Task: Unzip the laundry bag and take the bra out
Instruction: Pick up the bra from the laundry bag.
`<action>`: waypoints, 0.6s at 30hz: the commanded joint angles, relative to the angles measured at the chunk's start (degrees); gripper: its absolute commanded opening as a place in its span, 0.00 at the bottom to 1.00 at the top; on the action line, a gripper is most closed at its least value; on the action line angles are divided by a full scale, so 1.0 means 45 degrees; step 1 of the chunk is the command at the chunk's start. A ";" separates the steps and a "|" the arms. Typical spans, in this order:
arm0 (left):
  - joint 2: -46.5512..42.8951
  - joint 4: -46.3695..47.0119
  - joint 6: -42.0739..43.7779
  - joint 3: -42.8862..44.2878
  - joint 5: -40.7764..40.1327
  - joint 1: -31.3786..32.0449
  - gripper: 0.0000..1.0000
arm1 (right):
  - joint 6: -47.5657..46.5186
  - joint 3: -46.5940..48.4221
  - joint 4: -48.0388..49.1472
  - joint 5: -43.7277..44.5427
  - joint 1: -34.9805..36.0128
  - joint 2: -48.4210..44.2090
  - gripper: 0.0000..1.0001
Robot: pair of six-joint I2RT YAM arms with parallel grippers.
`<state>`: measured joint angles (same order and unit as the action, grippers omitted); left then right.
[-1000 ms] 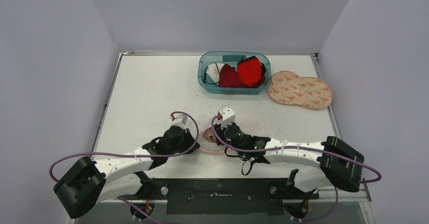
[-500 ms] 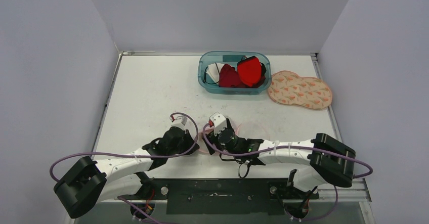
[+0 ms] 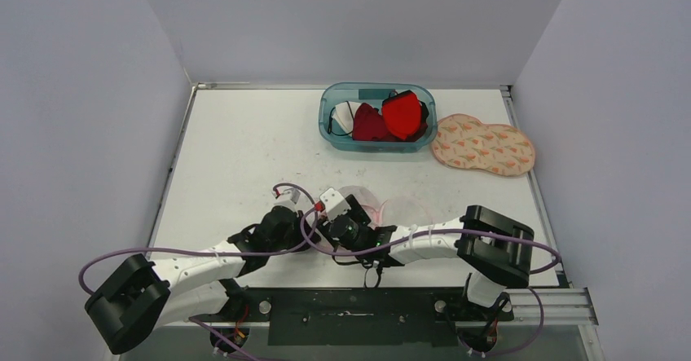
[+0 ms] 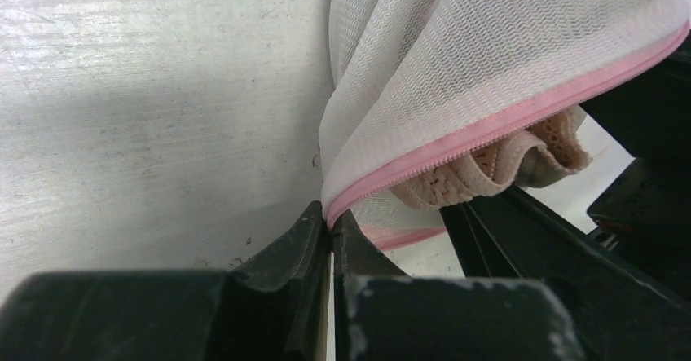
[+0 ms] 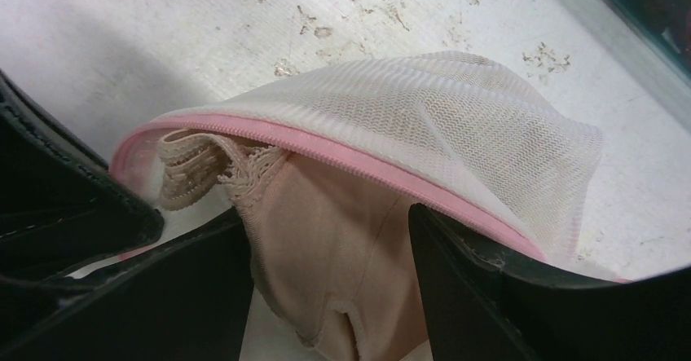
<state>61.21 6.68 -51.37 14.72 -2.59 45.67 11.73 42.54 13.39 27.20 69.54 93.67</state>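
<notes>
Laundry bag (image 5: 424,108): white mesh with a pink zipper (image 4: 505,116) running along its rim. It lies on the worktop (image 3: 236,149) at the near edge, in the middle, between the two wrists. Its mouth is open, and the bra (image 4: 489,165) shows in the opening, with beige ribbed straps, lace trim and a smooth cup hanging out below the zipper line.

The left arm (image 3: 204,255) stretches low across the worktop from its base towards the centre. The left pincer (image 4: 330,222) is clenched on the bag's rim, pinching the mesh right at the end of the zipper, and the fabric fans up and away from that pinch. The right arm (image 3: 424,239) also lies low, folded sharply so that its forearm points left towards the other wrist. The right pincer (image 5: 330,247) is spread wide inside the bag's mouth, one finger on each side of the bra cup. The cup hangs uncrushed between them, and whether they press on it cannot be told.

Since a second ago, the left arm has barely shifted. The right arm has swung left, its elbow drawing in from the right edge and its wrist sliding over until it sits just beside the left one. More of the pale, pink-rimmed bag now shows to the right of that wrist.

At the far side stand a teal bin (image 3: 323,121) holding red garments and, to its right, a patterned pouch (image 3: 485,145).
</notes>
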 commanded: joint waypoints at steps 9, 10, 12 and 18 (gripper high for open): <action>-0.0621 0.0437 -0.0165 0.0122 0.0303 -0.0012 0.00 | -0.0426 0.0637 0.0550 0.2416 0.0213 0.0658 0.39; -0.0656 0.0371 -0.0178 0.0166 0.0302 -0.0012 0.00 | -0.0392 0.0623 0.0499 0.2430 0.0228 0.0612 0.32; -0.0744 0.0272 -0.0154 0.0205 0.0292 -0.0012 0.00 | -0.0286 0.0539 0.0351 0.2415 0.0182 0.0392 0.22; -0.1064 0.0140 -0.0099 0.0243 0.0055 -0.0051 0.00 | -0.0016 0.0080 -0.0200 0.1043 -0.0242 -0.1436 0.05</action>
<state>57.89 6.61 -52.10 14.72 -1.87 45.65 10.61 43.66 12.75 34.65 69.87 94.67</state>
